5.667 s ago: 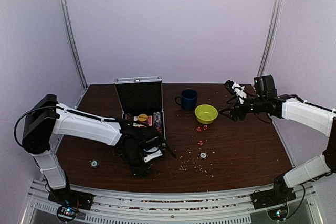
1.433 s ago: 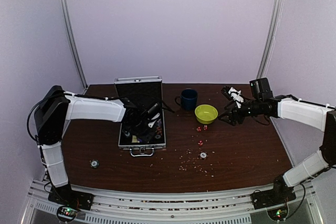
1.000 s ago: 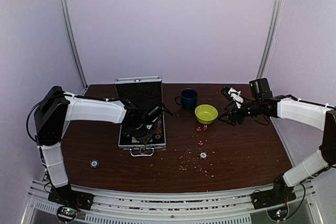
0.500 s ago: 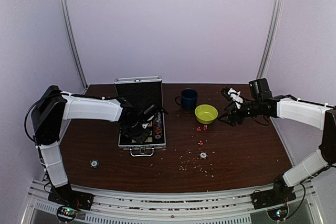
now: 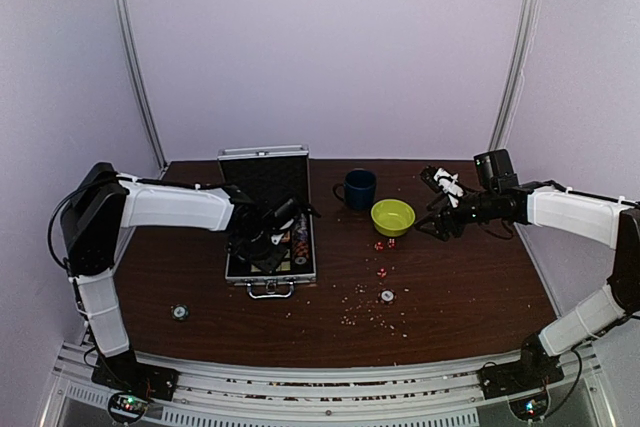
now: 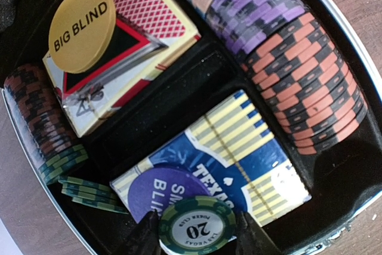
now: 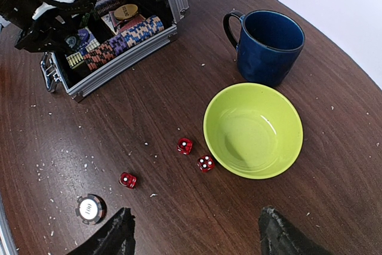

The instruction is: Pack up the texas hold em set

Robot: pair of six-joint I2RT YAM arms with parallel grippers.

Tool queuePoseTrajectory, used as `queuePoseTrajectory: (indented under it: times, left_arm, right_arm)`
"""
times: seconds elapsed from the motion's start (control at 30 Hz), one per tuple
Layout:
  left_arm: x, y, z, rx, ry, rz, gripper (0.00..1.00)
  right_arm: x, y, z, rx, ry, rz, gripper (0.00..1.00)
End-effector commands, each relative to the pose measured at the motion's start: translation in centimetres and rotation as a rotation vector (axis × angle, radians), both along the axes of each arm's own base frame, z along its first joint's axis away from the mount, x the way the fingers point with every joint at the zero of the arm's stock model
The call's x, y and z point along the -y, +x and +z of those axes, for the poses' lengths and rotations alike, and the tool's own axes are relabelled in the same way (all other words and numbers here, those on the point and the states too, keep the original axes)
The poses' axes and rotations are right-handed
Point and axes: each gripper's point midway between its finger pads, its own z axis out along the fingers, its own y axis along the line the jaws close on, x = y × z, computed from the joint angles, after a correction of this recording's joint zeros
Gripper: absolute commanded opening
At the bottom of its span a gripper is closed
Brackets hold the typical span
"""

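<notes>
Case (image 5: 265,182) open, chips (image 6: 298,82) + card boxes (image 6: 239,153) inside; 3 red dice (image 7: 185,145), 2 loose chips (image 5: 387,296) outside.

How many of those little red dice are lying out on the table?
3 dice: one and another sit just beside the yellow-green bowl, the third nearer the loose chip. Others may be hidden inside the case.

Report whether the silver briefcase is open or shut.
Open: the briefcase has its lid upright behind, and the left wrist view shows chip rows, the red card box and the blue card box exposed inside.
</notes>
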Motion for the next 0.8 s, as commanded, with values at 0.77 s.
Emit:
queuePoseTrajectory:
  times: [0.77]
  left_arm:
    - [-0.4,0.5,3.7,-0.026,-0.174,0.024,0.38]
  right_arm:
    - [-0.1,0.1,-0.1,-0.002,0.001,0.011,0.72]
